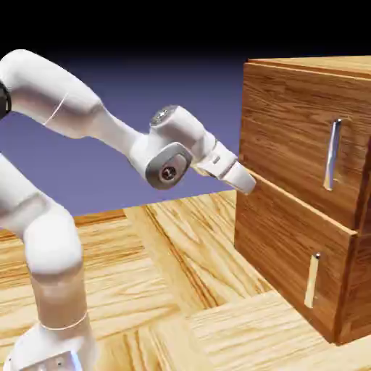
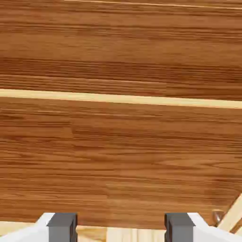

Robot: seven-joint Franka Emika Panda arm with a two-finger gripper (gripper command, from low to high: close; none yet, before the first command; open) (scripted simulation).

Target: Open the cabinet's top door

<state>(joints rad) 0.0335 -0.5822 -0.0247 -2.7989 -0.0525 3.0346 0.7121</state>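
My gripper point(image 2: 121, 229) gapes wide, empty, facing the cabinet point(image 1: 290, 217); the top door's point(image 1: 304, 138) handle point(image 1: 332, 154) stands vertical.

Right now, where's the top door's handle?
Exterior view: the silver bar handle stands upright near the right edge of the top door, above the lower panel's small handle; the tool is off to its left.

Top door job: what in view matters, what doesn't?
Matters:
- cabinet
- top door
- its long silver handle
- hand, fingers open, nothing held

Doesn't:
- lower door
- its small pale handle
- table
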